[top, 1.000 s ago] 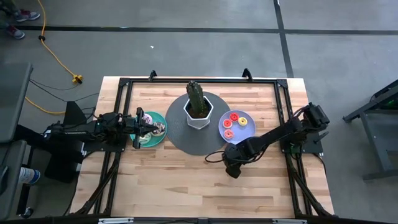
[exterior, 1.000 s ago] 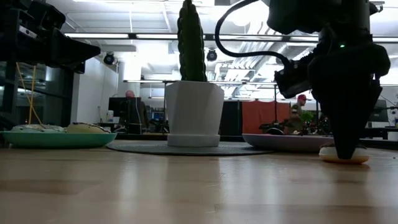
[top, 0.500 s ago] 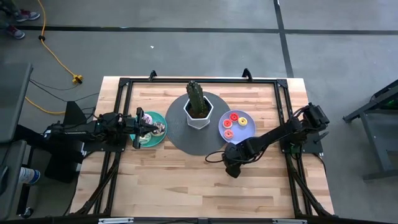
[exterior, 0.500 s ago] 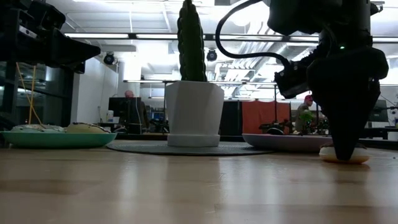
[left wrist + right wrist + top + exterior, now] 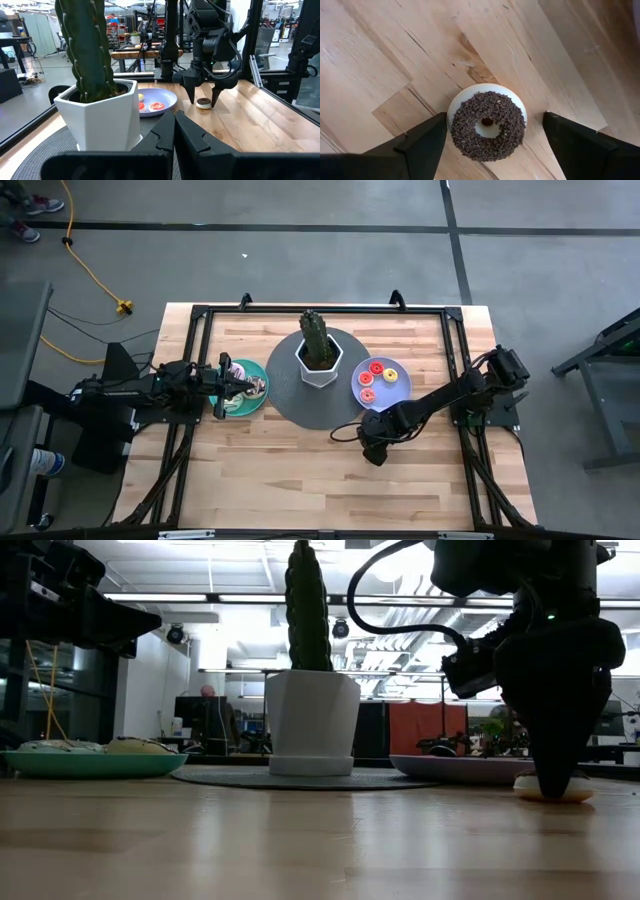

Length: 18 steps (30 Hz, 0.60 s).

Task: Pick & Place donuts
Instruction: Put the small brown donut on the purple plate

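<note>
Straddling one chocolate-white donut (image 5: 487, 125) with my right gripper (image 5: 490, 134), I keep both dark fingers spread wide, one on each side of the ring, neither touching it. It is round, its top rough with brown crumbs over a smooth white base, and it lies flat on the pale planked wooden table (image 5: 300, 480), at about five o'clock from the cactus pot (image 5: 320, 365). That pot is white and faceted, standing on a round grey mat (image 5: 290, 405). Four small donuts (image 5: 377, 375), two red, one pink and one yellow, sit on the lavender plate (image 5: 399, 390) at three o'clock from the pot. My left gripper (image 5: 232, 387) hangs pressed together over the teal plate (image 5: 255, 372) at nine o'clock.
</note>
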### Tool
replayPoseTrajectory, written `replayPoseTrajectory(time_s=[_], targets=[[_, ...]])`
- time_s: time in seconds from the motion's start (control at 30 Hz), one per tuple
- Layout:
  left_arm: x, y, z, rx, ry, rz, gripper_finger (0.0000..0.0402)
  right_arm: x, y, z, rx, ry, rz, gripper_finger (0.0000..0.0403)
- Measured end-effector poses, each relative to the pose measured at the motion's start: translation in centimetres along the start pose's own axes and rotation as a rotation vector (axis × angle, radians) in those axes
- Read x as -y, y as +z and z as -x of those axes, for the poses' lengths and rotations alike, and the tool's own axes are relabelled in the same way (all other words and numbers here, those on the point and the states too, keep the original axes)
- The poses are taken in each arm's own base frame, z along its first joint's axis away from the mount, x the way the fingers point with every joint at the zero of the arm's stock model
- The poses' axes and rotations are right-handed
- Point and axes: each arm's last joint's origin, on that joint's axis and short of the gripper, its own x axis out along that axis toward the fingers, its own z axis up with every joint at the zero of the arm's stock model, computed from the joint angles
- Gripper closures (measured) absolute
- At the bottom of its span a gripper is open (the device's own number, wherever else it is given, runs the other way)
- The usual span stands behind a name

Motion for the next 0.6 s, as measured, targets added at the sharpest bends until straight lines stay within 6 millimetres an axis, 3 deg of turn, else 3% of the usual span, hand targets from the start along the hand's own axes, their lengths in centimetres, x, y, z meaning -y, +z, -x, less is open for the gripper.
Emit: replayPoseTrajectory(time_s=[0.6], targets=[[0.0, 0.0, 0.0, 0.0, 0.0, 0.0, 0.0401, 0.11, -0.03, -0.02, 0.004, -0.015, 0.0, 0.0115]])
